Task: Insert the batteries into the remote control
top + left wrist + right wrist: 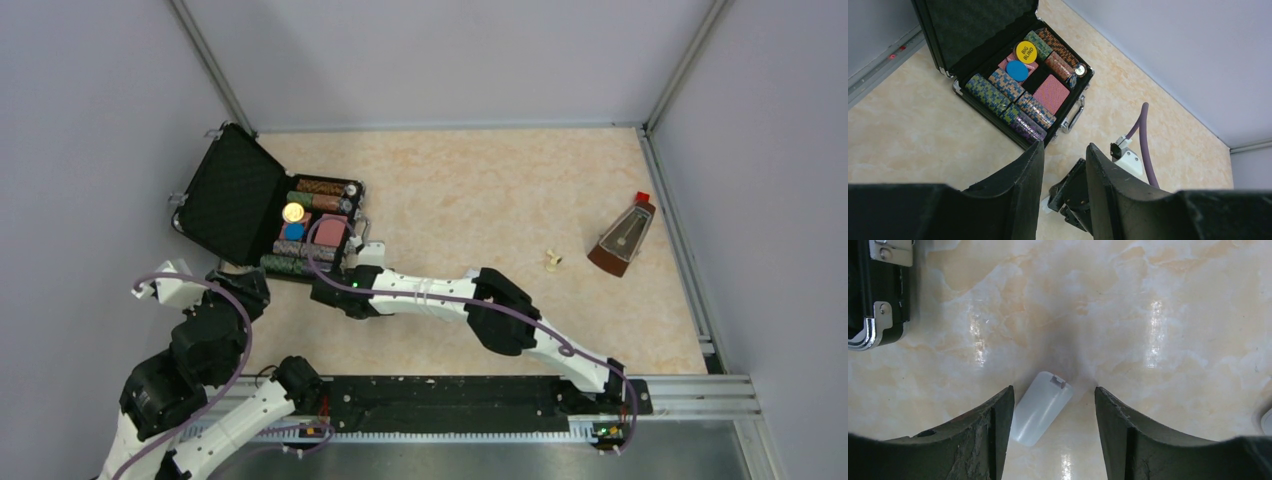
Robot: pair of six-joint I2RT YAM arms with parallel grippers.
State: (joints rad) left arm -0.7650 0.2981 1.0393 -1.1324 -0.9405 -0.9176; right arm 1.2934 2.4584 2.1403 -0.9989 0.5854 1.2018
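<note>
Left gripper (pixel 1064 147): just on the near side of the black case (pixel 228 198). Claw part-spread, nothing between the fingers. It points at the case front, probably parked as the steadying hand.

Black case: lid thrown back. The foam tray holds chip rolls (pixel 998 92) in rows, a yellow BIG BLIND disc (pixel 1026 51), a blue disc (pixel 1017 70) and a red-backed card deck (pixel 1051 94). No battery seen inside.

Right gripper (pixel 1053 388): just right of the case's front corner, low over the table (pixel 1148 300). Claw spread wide, pinching nothing. The loose white cover (pixel 1040 412) lies flat between the fingers, close to one; contact unclear. Judgement: cover is off, so the bay should be open for loading.

Remote control: not identified. A white sliver (pixel 1267 421) at the right wrist view's edge, right of the case, may be it. Batteries: not in view.

Far right of the case: metronome (pixel 622 240), upright
</note>
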